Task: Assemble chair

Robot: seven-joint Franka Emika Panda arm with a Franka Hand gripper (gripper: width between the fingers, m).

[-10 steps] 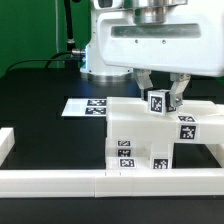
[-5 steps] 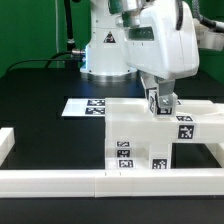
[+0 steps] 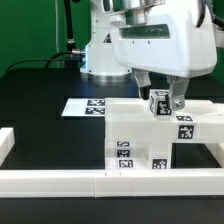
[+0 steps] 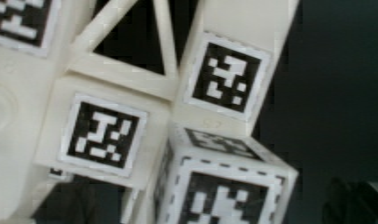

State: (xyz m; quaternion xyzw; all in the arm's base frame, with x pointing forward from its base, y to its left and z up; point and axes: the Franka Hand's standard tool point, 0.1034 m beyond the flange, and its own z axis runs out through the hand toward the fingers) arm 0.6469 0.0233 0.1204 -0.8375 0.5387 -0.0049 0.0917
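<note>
- Starting at the lower left of the exterior view, the white border rail [image 3: 40, 178] ran along the bottom edge, well clear of my work.
- At left centre the marker board [image 3: 88, 105] lay flat on the black table [image 3: 35, 95], just beside the chair's near corner.
- In the middle stood the chair [image 3: 135, 124], a stepped white block with tags on its front faces.
- Right of centre, on the chair's upper ledge, sat the small cube [image 3: 157, 102], tag facing the camera.
- My gripper [image 3: 158, 103] came down over that cube. My fingers [image 3: 178, 98] flanked it and stood wide open, so I judged them to be releasing it.
- In the wrist view, tagged white faces [image 4: 106, 135] crowded the lens and both pads showed at the bottom corners.
- I judged the step in hand to be releasing the cube on the ledge. Doing it well meant keeping my wrist plumb over the cube and my open fingers clear of its flat sides, then drawing away gently so the chair did not skid toward the rail.
</note>
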